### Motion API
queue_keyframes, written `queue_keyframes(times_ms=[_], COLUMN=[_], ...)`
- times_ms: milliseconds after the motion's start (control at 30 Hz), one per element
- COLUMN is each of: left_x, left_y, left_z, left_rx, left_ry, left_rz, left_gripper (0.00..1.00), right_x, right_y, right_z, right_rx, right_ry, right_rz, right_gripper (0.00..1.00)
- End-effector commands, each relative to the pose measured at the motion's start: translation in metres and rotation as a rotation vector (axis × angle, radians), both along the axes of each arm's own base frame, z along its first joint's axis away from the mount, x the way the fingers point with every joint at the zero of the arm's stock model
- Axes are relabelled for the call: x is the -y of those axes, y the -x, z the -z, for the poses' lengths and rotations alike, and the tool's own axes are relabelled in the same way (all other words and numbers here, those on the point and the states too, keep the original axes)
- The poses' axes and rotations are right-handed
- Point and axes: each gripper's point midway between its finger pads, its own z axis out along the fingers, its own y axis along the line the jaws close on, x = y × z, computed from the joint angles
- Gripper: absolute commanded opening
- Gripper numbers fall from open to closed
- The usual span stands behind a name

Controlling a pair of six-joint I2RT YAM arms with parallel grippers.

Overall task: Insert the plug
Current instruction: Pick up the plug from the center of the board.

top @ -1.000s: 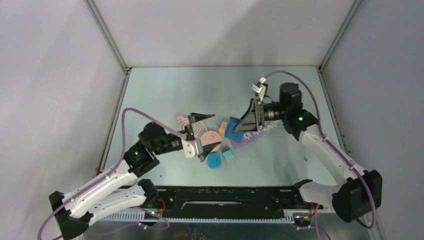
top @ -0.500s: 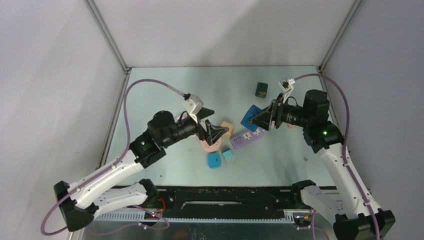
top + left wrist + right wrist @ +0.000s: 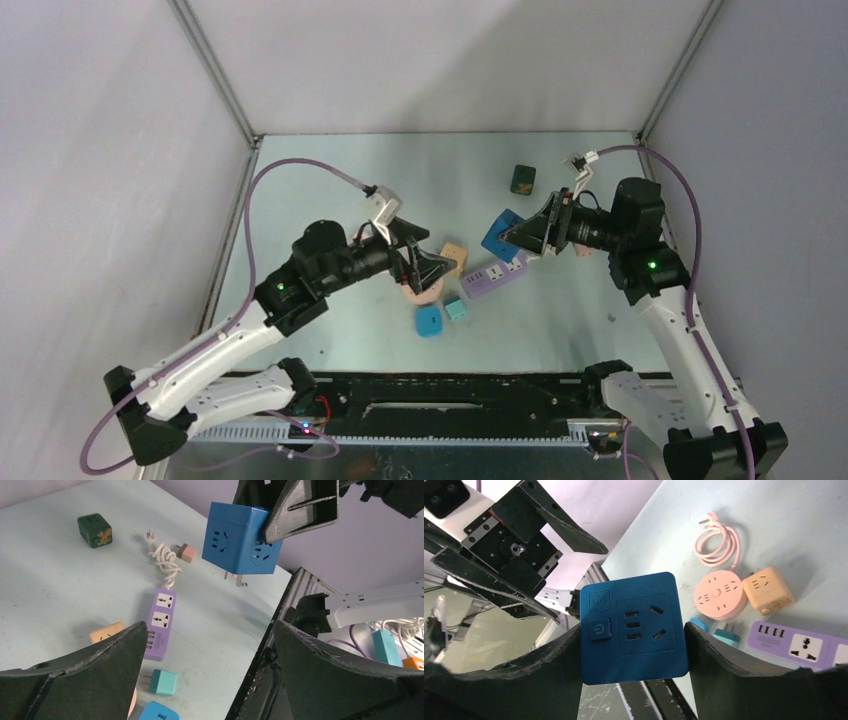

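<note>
blue plug (image 3: 634, 645), clamped in right tool (image 3: 633, 627)

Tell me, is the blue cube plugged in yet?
No. The right fingers hold the blue cube in the air, prongs bare, apart from the purple strip.

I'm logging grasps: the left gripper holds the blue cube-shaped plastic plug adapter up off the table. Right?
No: the right gripper holds the blue cube-shaped plastic plug adapter up off the table; the right wrist view shows it between that arm's own fingers. The left gripper is open.
</note>
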Motion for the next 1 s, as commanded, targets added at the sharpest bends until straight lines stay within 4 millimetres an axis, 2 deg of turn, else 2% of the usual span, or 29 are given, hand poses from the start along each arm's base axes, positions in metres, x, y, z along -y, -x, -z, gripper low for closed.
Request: queue_keyframes(times_ms=[0,167,400,600,667,800,967], left_x=[-0.015,-0.022,-0.024,-0.015,-0.011,-0.004,0.003], left_y=[0.000,0.002,0.006,0.018,0.024,0.032,0.041], left_z=[-0.042,-0.054,-0.072,-0.076,-0.074,-0.074,-0.074], left_rx=[0.101,0.137,0.147,0.175,0.199,0.224,0.219], left_ry=[0.088,0.111,0.133,0.120,0.101,0.064,0.060], left_rz=[-0.047,-0.060,-0.050,0.045,0.096,0.173,0.248], left_gripper=[1.00,1.00,1.00,1.00,1.00,0.99,1.00], right_x=[-0.002,0.003,0.004,0.004,0.001,-0.010,-0.019], right_y=[0.015,0.023,0.028,0.031,0.037,0.060,0.066], right_z=[-0.040,-0.052,-0.047,-0.046,-0.048,-0.056,-0.058], right_rx=[0.034,0.045,-0.005,0.016,0.043,0.131,0.162], right_ry=[-0.097,-0.122,-0.119,-0.109,-0.107,-0.120,-0.123], right_rz=[-0.036,0.001,-0.004,-0.024,-0.061,-0.244,-0.296], right_gripper=[0.00,0.00,0.00,0.00,0.00,0.00,0.00])
